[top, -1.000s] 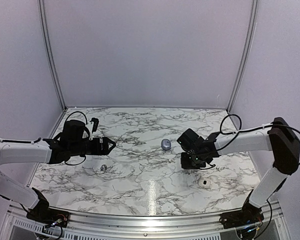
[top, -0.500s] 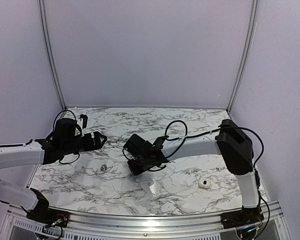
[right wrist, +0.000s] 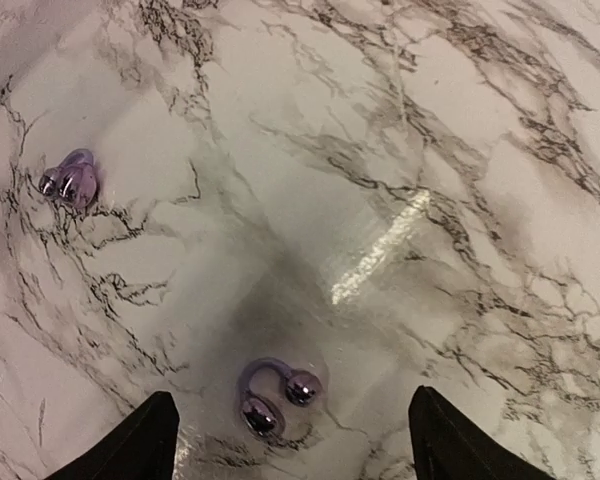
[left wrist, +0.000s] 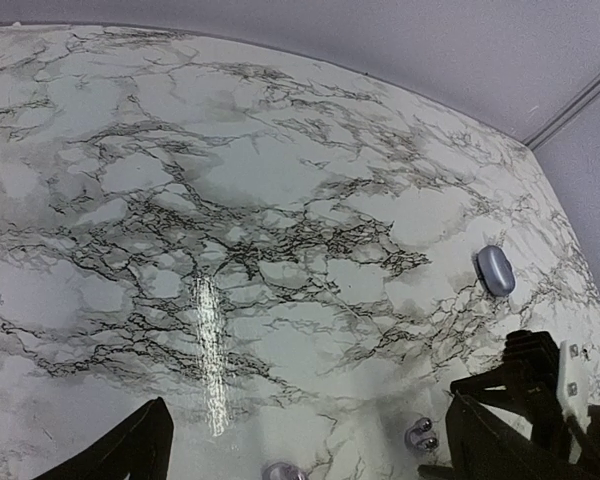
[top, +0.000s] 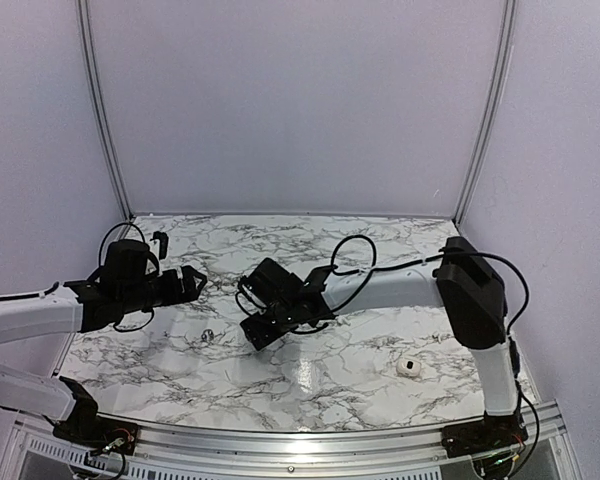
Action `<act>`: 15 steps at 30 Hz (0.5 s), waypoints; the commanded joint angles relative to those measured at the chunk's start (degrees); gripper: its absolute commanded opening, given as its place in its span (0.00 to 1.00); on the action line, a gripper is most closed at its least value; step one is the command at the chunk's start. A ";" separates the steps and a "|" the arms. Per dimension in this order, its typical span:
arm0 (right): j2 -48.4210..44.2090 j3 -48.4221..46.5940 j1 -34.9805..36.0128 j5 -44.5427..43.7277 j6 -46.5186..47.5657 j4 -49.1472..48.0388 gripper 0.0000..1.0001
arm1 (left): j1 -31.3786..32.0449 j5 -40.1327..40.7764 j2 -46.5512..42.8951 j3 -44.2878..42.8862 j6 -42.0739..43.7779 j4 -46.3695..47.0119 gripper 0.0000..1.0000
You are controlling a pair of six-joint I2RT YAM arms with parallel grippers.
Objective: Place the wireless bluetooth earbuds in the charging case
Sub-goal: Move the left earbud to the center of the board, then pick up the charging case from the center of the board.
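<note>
The right fingers [right wrist: 145, 445] are wide open and hold nothing; one earbud [right wrist: 280, 392] lies on the desk [right wrist: 430, 120] straight between them, its curved body oblique to the gap. The other earbud [right wrist: 70, 182] lies aside; the left fingers [left wrist: 130, 450], open and empty too, are farther

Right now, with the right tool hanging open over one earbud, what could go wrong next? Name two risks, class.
1. The earbud under the open right tool is tiny and shiny on the smooth marble table; closing could flick it away.
2. The second earbud lies close by, and the left tool hangs near the right arm; a sideways move might knock either.
</note>
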State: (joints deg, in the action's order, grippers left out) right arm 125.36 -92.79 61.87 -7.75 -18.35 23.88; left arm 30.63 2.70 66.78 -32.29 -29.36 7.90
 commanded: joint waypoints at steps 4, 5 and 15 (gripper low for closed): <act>-17.01 12.20 -10.58 -1.89 4.04 -5.15 0.78 | -0.27 1.19 -2.56 0.27 1.07 -0.22 0.99; -17.63 13.22 -12.37 -2.22 4.55 -4.83 0.78 | -0.30 1.15 -2.66 0.25 1.00 0.01 0.99; -16.37 14.92 -22.45 -1.80 5.69 -0.66 0.81 | -0.05 1.03 -2.37 0.01 0.84 1.10 0.99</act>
State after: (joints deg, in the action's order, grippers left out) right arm 107.39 -77.32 39.99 -10.13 -13.32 22.20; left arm 30.63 3.11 65.17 -32.29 -29.17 7.90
